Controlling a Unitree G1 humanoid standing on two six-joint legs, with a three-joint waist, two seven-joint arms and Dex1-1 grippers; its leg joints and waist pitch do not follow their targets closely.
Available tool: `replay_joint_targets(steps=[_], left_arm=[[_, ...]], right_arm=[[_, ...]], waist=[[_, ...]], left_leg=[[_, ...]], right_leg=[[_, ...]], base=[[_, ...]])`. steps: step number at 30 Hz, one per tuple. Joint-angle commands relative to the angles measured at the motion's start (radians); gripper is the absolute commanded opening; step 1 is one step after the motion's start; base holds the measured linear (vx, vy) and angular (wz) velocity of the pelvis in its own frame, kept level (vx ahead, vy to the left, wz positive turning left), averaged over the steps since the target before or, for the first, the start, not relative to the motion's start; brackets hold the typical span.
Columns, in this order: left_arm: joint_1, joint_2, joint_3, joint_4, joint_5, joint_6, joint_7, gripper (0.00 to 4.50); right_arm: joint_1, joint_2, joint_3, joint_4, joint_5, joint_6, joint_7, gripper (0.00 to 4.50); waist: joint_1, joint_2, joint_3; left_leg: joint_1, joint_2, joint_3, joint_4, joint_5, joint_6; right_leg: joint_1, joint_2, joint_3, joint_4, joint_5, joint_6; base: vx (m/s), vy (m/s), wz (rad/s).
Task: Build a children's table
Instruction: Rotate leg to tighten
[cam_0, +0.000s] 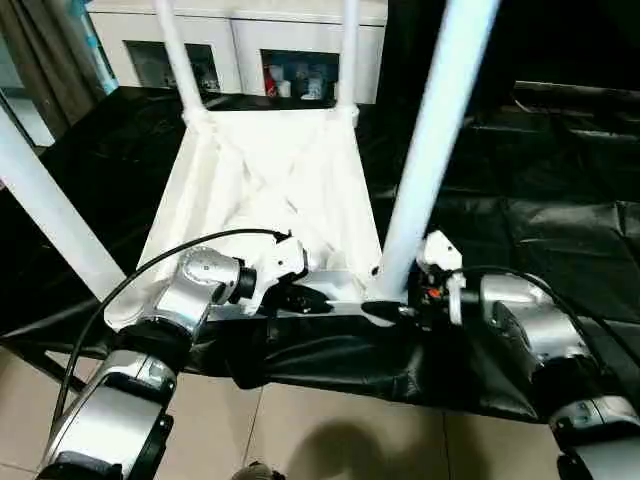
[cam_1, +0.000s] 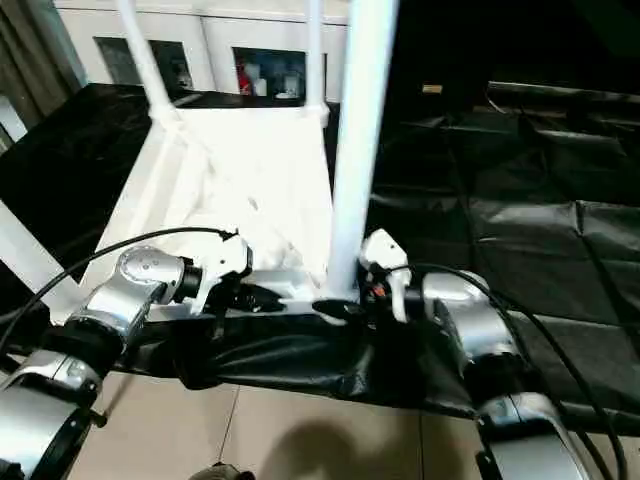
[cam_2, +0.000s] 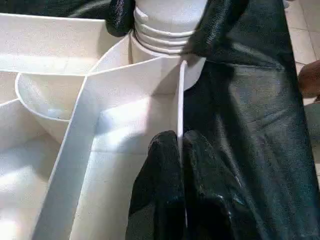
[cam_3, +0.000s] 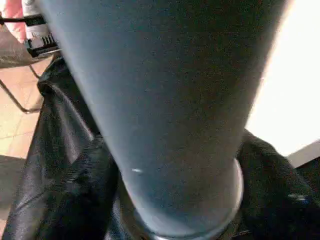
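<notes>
silver cylindrical forearms (cam_0: 190, 290), white wrist housings, black cables looping from each, black-fingered left pincer (cam_2: 180, 150)

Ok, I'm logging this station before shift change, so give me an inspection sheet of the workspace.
Surface: work table draped in black sheeting.
Job's things: children's table upside down, four legs standing in its corner sockets.
Clutter: nothing seen.
Grippers: left gripper pinched on the tabletop's near rim; right gripper at the base of the near right leg.
Cables: black cable looping over the left forearm.
Surroundings: white cabinet, tiled floor.
</notes>
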Motion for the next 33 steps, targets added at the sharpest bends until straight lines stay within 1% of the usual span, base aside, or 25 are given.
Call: replay_joint_targets(steps=[1,3,5,7,9,10,11,12,14,15,17,18,20,21,22,23,24,25,26,27,28,29,30,32,33], left_arm=[[0.010,-0.014,-0.003,-0.020,-0.026,0.001,-0.006,0.00],[0.016,-0.015,-0.003,-0.030,-0.028,0.009,-0.008,0.00],[0.017,-0.020,0.000,-0.031,-0.029,0.013,0.003,0.00],[0.011,-0.033,0.005,-0.021,-0.020,0.018,0.048,0.00],[-0.005,-0.054,0.010,0.008,0.002,0.025,0.128,0.00],[-0.021,-0.072,0.017,0.037,0.016,0.031,0.194,0.00],[-0.034,-0.087,0.023,0.059,0.024,0.035,0.245,0.00],[-0.054,-0.116,0.032,0.088,0.029,0.044,0.309,0.00],[-0.063,-0.132,0.034,0.100,0.034,0.047,0.344,0.00],[-0.081,-0.160,0.034,0.121,0.045,0.052,0.410,0.00],[-0.092,-0.180,0.036,0.133,0.049,0.059,0.450,0.00],[-0.123,-0.232,0.046,0.171,0.057,0.072,0.565,0.00],[-0.136,-0.253,0.047,0.188,0.067,0.071,0.621,0.00],[-0.141,-0.261,0.045,0.194,0.075,0.068,0.643,0.00],[-0.146,-0.267,0.042,0.201,0.080,0.063,0.658,0.00],[-0.149,-0.276,0.043,0.204,0.078,0.060,0.662,0.00],[-0.149,-0.283,0.041,0.205,0.077,0.056,0.655,0.00],[-0.148,-0.284,0.040,0.203,0.076,0.054,0.650,0.00],[-0.144,-0.286,0.034,0.198,0.077,0.045,0.628,0.00],[-0.144,-0.286,0.034,0.198,0.077,0.045,0.628,0.00],[-0.139,-0.281,0.030,0.190,0.077,0.037,0.606,0.00],[-0.136,-0.274,0.026,0.186,0.076,0.027,0.582,0.00],[-0.133,-0.268,0.024,0.182,0.074,0.019,0.563,0.00],[-0.128,-0.259,0.020,0.176,0.072,0.006,0.533,0.00],[-0.113,-0.239,0.011,0.157,0.068,-0.010,0.474,0.00]], right_arm=[[0.017,0.000,0.027,-0.010,0.002,0.020,0.039,2.99],[0.025,0.000,0.028,-0.019,0.006,0.030,0.045,2.79],[0.031,0.003,0.026,-0.025,0.007,0.036,0.038,2.76],[0.037,0.016,0.014,-0.025,0.002,0.046,-0.009,2.72],[0.035,0.043,-0.004,-0.003,-0.015,0.054,-0.110,2.72],[0.025,0.069,-0.022,0.028,-0.028,0.056,-0.205,2.72],[0.017,0.091,-0.037,0.051,-0.035,0.061,-0.276,2.72],[0.008,0.127,-0.058,0.086,-0.044,0.063,-0.385,2.71],[0.004,0.147,-0.069,0.103,-0.046,0.066,-0.440,2.70],[-0.003,0.182,-0.086,0.131,-0.047,0.072,-0.526,2.70],[-0.008,0.206,-0.094,0.142,-0.048,0.074,-0.571,2.70],[-0.037,0.275,-0.127,0.181,-0.044,0.079,-0.725,2.70],[-0.059,0.309,-0.144,0.205,-0.046,0.071,-0.804,2.70],[-0.071,0.326,-0.151,0.218,-0.047,0.064,-0.841,2.70],[-0.081,0.339,-0.155,0.228,-0.051,0.056,-0.868,2.70],[-0.089,0.355,-0.153,0.231,-0.053,0.033,-0.872,2.70],[-0.093,0.370,-0.150,0.228,-0.050,0.008,-0.855,2.70],[-0.091,0.371,-0.148,0.224,-0.050,0.002,-0.847,2.70],[-0.084,0.377,-0.138,0.204,-0.048,-0.033,-0.810,3.05],[-0.084,0.377,-0.138,0.204,-0.048,-0.033,-0.810,3.26],[-0.076,0.373,-0.139,0.183,-0.033,-0.036,-0.769,3.26],[-0.070,0.364,-0.139,0.167,-0.025,-0.040,-0.733,3.41],[-0.066,0.354,-0.138,0.154,-0.018,-0.040,-0.700,3.41],[-0.060,0.335,-0.125,0.140,-0.016,-0.036,-0.655,3.60],[-0.050,0.293,-0.089,0.124,-0.034,-0.050,-0.585,3.73]], waist=[[0.002,-0.015,-0.063],[0.002,-0.015,-0.064],[0.003,-0.016,-0.065],[0.005,-0.017,-0.065],[0.006,-0.016,-0.061],[0.006,-0.007,-0.061],[0.003,-0.011,-0.056],[-0.005,-0.012,-0.048],[-0.012,-0.013,-0.046],[-0.017,-0.013,-0.046],[-0.021,-0.012,-0.042],[-0.024,0.000,-0.045],[-0.032,0.002,-0.045],[-0.031,0.000,-0.048],[-0.031,0.001,-0.048],[-0.034,0.010,-0.048],[-0.034,0.014,-0.050],[-0.034,0.010,-0.051],[-0.034,0.009,-0.052],[-0.033,0.010,-0.052],[-0.033,0.008,-0.052],[-0.033,0.006,-0.052],[-0.030,0.008,-0.054],[-0.030,0.008,-0.055],[-0.028,0.006,-0.055]], left_leg=[[0.026,0.076,-0.031,-0.060,-0.077,0.130],[0.026,0.076,-0.032,-0.060,-0.073,0.127],[0.026,0.076,-0.032,-0.059,-0.066,0.129],[0.026,0.075,-0.031,-0.057,-0.058,0.133],[0.026,0.076,-0.031,-0.060,-0.070,0.127],[0.027,0.076,-0.033,-0.061,-0.081,0.114],[0.030,0.076,-0.033,-0.067,-0.135,0.084],[0.029,0.073,-0.035,-0.077,-0.191,0.043],[0.036,0.072,-0.039,-0.083,-0.249,0.005],[0.041,0.072,-0.040,-0.084,-0.275,-0.014],[0.041,0.070,-0.041,-0.088,-0.293,-0.021],[0.040,0.070,-0.043,-0.089,-0.284,-0.031],[0.040,0.069,-0.045,-0.094,-0.300,-0.049],[0.042,0.068,-0.044,-0.092,-0.298,-0.041],[0.042,0.068,-0.042,-0.090,-0.294,-0.035],[0.039,0.067,-0.042,-0.090,-0.292,-0.032],[0.037,0.065,-0.043,-0.089,-0.282,-0.026],[0.037,0.065,-0.040,-0.088,-0.278,-0.019],[0.034,0.065,-0.040,-0.086,-0.266,-0.007],[0.034,0.066,-0.040,-0.084,-0.256,-0.001],[0.034,0.065,-0.038,-0.082,-0.243,0.012],[0.032,0.064,-0.037,-0.081,-0.237,0.021],[0.027,0.065,-0.038,-0.079,-0.206,0.049],[0.025,0.065,-0.038,-0.077,-0.188,0.064],[0.023,0.066,-0.037,-0.075,-0.179,0.072]], right_leg=[[0.040,-0.083,0.044,-0.047,0.099,-0.294],[0.040,-0.082,0.044,-0.046,0.095,-0.292],[0.040,-0.082,0.044,-0.045,0.106,-0.291],[0.039,-0.081,0.045,-0.044,0.114,-0.290],[0.037,-0.082,0.045,-0.049,0.084,-0.284],[0.035,-0.082,0.046,-0.049,0.062,-0.281],[0.033,-0.084,0.047,-0.061,-0.014,-0.277],[0.034,-0.085,0.049,-0.070,-0.109,-0.264],[0.034,-0.088,0.049,-0.081,-0.214,-0.242],[0.032,-0.091,0.054,-0.090,-0.264,-0.222],[0.030,-0.090,0.056,-0.096,-0.294,-0.206],[0.029,-0.088,0.057,-0.094,-0.283,-0.198],[0.029,-0.084,0.055,-0.094,-0.259,-0.198],[0.031,-0.084,0.054,-0.094,-0.241,-0.198],[0.028,-0.084,0.056,-0.094,-0.227,-0.200],[0.029,-0.083,0.056,-0.093,-0.201,-0.206],[0.033,-0.083,0.054,-0.089,-0.175,-0.210],[0.032,-0.082,0.054,-0.091,-0.160,-0.211],[0.036,-0.084,0.054,-0.088,-0.136,-0.216],[0.036,-0.084,0.054,-0.087,-0.126,-0.217],[0.035,-0.082,0.054,-0.086,-0.109,-0.223],[0.037,-0.082,0.054,-0.086,-0.106,-0.225],[0.042,-0.085,0.053,-0.082,-0.083,-0.224],[0.042,-0.082,0.050,-0.081,-0.071,-0.229],[0.043,-0.083,0.048,-0.079,-0.072,-0.231]], base=[[0.000,0.000,0.00],[0.000,0.000,0.00],[0.000,0.000,0.00],[0.000,0.000,0.00],[0.000,0.000,0.00],[0.000,0.000,0.00],[0.000,0.000,0.00],[0.000,0.000,0.00],[0.000,0.000,0.00],[0.000,0.000,0.00],[0.000,0.000,0.00],[0.000,0.000,0.00],[0.000,0.000,0.00],[0.000,0.000,0.00],[0.000,0.000,0.00],[0.000,0.000,0.00],[0.000,0.000,0.00],[0.000,0.000,0.00],[0.000,0.000,0.00],[0.000,0.000,0.00],[0.000,0.000,0.00],[0.000,0.000,0.00],[0.000,0.000,0.00],[0.000,0.000,0.00],[0.000,0.000,0.00]])
